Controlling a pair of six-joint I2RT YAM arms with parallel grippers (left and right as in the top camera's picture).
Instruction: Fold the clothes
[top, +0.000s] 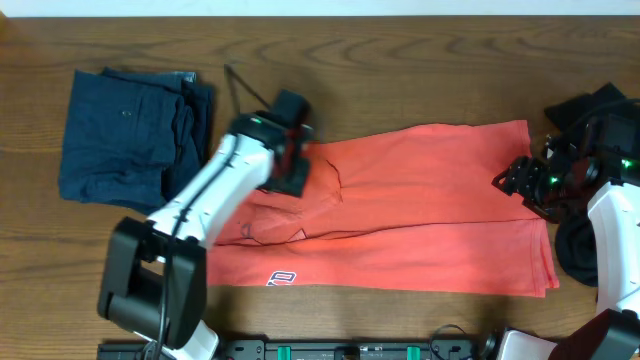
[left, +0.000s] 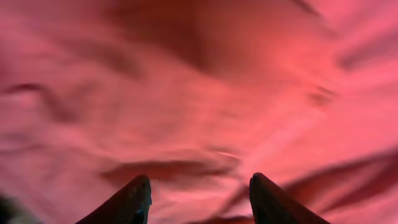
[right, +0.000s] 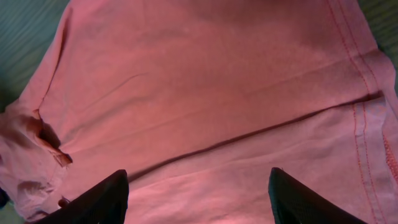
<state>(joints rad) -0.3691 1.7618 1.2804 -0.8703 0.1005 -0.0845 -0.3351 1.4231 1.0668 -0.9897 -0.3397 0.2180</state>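
The coral T-shirt (top: 430, 200) is lying partly folded on the tabletop (top: 400, 60), its long axis running left to right; the left hand (left: 200, 190) is hovering released over its left end; the right hand (right: 199, 180), likewise released and empty, is hanging over the hem end.

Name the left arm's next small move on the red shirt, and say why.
Probably move the left gripper left, to the T-shirt's upper left edge. Its jaws stand apart over rumpled cloth with nothing pinched between them, so it holds nothing there. The right gripper is open too, above the other end, so the next fold likely needs fresh grips.
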